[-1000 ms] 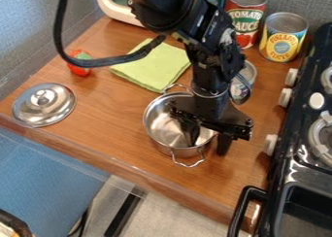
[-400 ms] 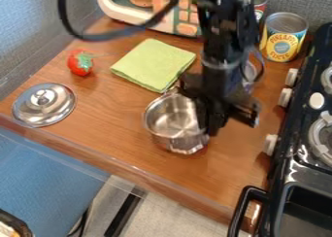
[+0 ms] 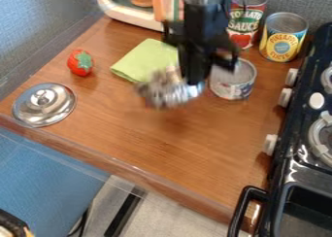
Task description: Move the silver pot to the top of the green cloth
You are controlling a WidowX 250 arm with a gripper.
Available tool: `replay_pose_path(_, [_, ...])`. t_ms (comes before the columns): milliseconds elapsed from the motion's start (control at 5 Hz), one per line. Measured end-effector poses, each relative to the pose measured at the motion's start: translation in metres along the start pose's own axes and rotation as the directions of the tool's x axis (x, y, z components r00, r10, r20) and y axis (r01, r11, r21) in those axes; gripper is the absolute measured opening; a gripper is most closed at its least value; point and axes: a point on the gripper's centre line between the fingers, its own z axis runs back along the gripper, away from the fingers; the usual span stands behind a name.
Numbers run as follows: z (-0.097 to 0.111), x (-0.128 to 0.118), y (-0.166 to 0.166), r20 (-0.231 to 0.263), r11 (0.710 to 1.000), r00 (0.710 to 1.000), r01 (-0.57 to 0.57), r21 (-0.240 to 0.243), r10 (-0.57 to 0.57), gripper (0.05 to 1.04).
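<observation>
My gripper (image 3: pixel 192 75) hangs over the middle of the counter, shut on the right side of the silver pot (image 3: pixel 167 90). The pot is blurred and looks raised and tilted above the wood, and it hides the near right part of the green cloth (image 3: pixel 144 59). That cloth lies flat, behind and to the left of the pot. The silver lid (image 3: pixel 44 104) rests at the left on the counter.
A red strawberry toy (image 3: pixel 80 62) sits left of the cloth. Close to my gripper's right stands an open can (image 3: pixel 232 80). Two taller cans (image 3: pixel 283 37) are behind it, a toy oven (image 3: pixel 123 10) is at the back, and a stove (image 3: pixel 301 148) lines the right.
The pot has come up off the counter and moved back toward the cloth with my gripper, which took hold of its right side. The arm has swung back with it.
</observation>
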Motion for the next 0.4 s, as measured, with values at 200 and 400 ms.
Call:
replay_pose_path(200, [0.009, 0.017, 0.031, -0.016, 1.000, 1.000, 0.000, 0.004, 0.000, 0.055])
replay_pose_path(400, [0.012, 0.030, 0.054, -0.011, 0.999, 0.999, -0.035, 0.015, 0.035, 0.055])
